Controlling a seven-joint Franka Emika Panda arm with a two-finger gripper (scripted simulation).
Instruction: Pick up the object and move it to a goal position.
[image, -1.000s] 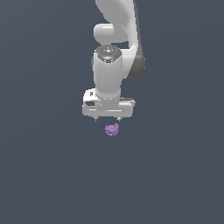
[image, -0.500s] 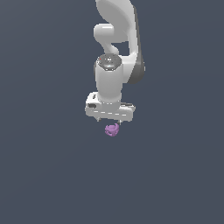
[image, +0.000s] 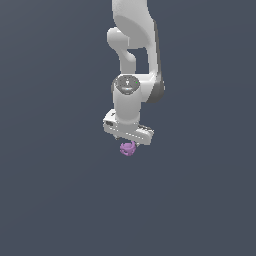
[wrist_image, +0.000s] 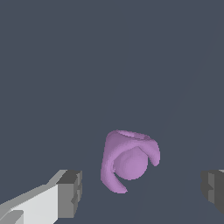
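The object (image: 128, 148) is a small light-purple lumpy piece with a hollow, lying on the plain dark grey ground. In the exterior view my white gripper (image: 128, 144) hangs straight down right above it, and its fingertips show below the hand. In the wrist view the object (wrist_image: 129, 161) lies between my two grey fingertips (wrist_image: 70, 192), which stand wide apart on either side without touching it. The gripper (wrist_image: 142, 193) is open and holds nothing.
The ground (image: 60, 200) is a flat, uniform dark grey surface. The white arm (image: 132, 45) rises to the top of the exterior view. No other objects or goal marker show.
The gripper hand has turned about its vertical axis above the object, and the arm's wrist joint now sits lower in the exterior view. The object has not moved.
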